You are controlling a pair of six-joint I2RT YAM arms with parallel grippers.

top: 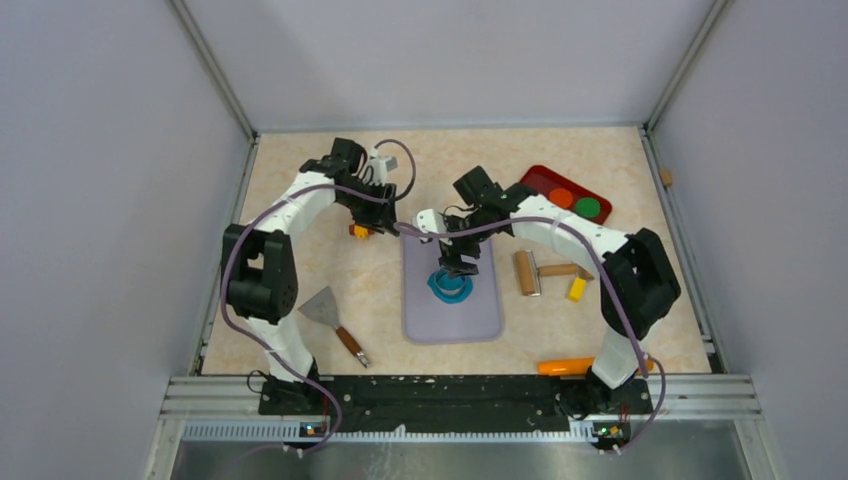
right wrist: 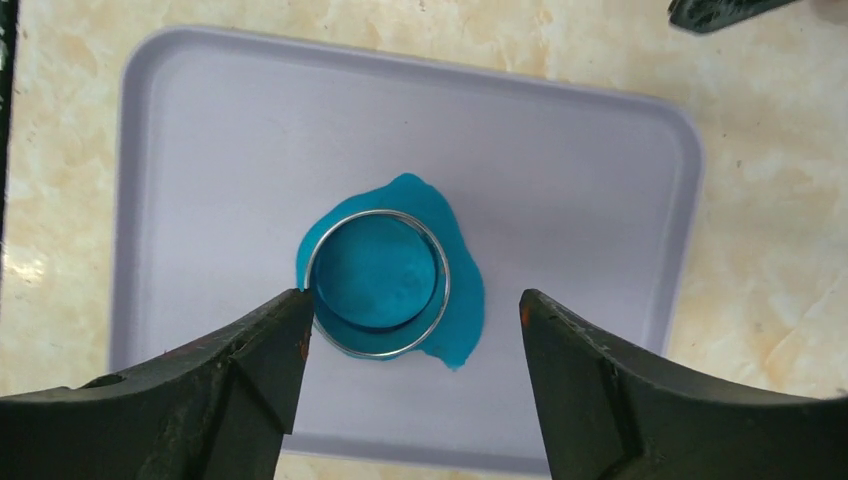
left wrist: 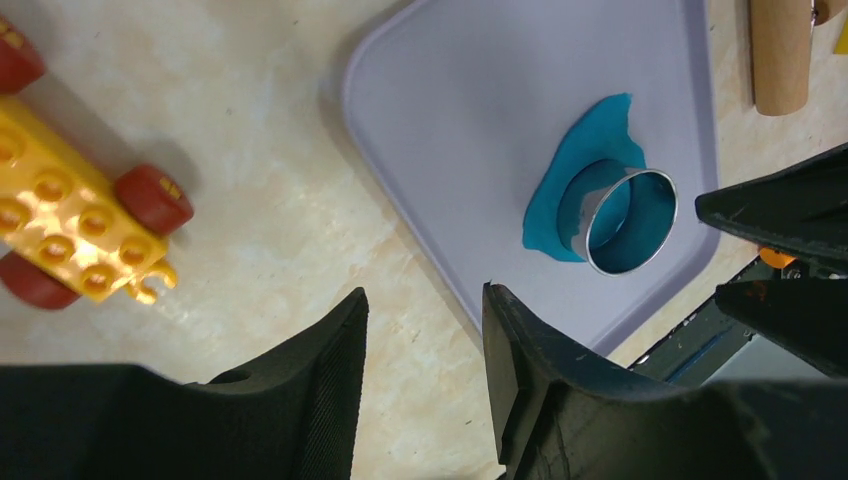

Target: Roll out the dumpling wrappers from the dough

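The dough (top: 450, 287) is a flattened teal-blue patch (right wrist: 465, 290) on the lavender mat (top: 450, 320). A metal ring cutter (right wrist: 380, 350) stands in it, its inside filled by a round of dough. No loose dumpling wrappers are in view. My right gripper (right wrist: 412, 295) hangs just above the patch, open wide, with the ring beside its left fingertip and nothing held. Over the bare table by the mat's corner (left wrist: 480, 120), my left gripper (left wrist: 425, 300) is open and empty. From there the dough (left wrist: 590, 150) and the ring (left wrist: 630, 222) lie farther along the mat.
A yellow toy car with red wheels (left wrist: 70, 220) sits left of the left gripper. To the right of the mat lie a wooden roller (top: 527, 272) and a yellow block (top: 577, 289). A red tray (top: 535, 178) holds two discs. A scraper (top: 325, 308) lies front left.
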